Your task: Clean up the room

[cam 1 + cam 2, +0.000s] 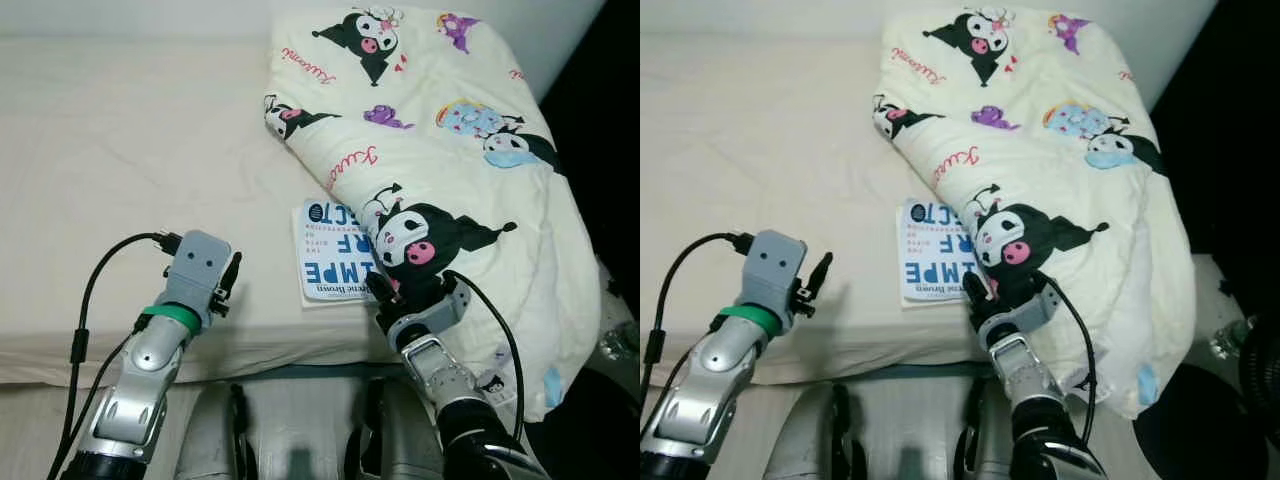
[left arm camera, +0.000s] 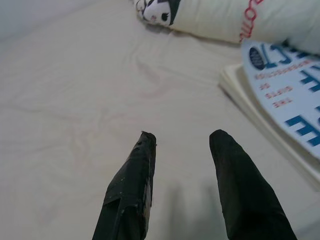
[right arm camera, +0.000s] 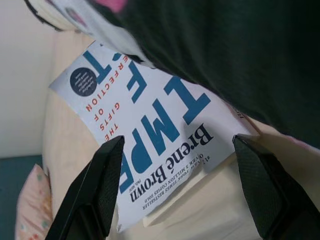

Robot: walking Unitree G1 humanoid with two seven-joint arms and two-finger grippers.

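R gripper [image 3: 180,165]: fingers spread wide, nothing between them; poised at the front edge of the bed, tips aimed at the near corner of the book, not touching it.
L gripper [image 2: 182,145]: fingers apart, holding nothing; hovers low over bare sheet near the bed's front edge, book off to its right, well apart from it.
R arm [image 1: 455,385]: silver, comes up from below the front edge, black cable looping beside the wrist.
L arm [image 1: 150,365]: silver w/ green band at the wrist, grey camera block on top, black cable arcing out to the left.
Book [image 1: 335,262]: white cover, big blue letters, author line "Brené Brown"; lies flat near the front edge of the bed, abt mid-width; its right side is tucked under the comforter.
Comforter [image 1: 450,150]: cream w/ cartoon characters in black, pink, purple & blue; bunched over the bed's right side, from the back edge to the front, spilling over the front-right corner.
Bed [image 1: 130,160]: cream sheet, lightly wrinkled.
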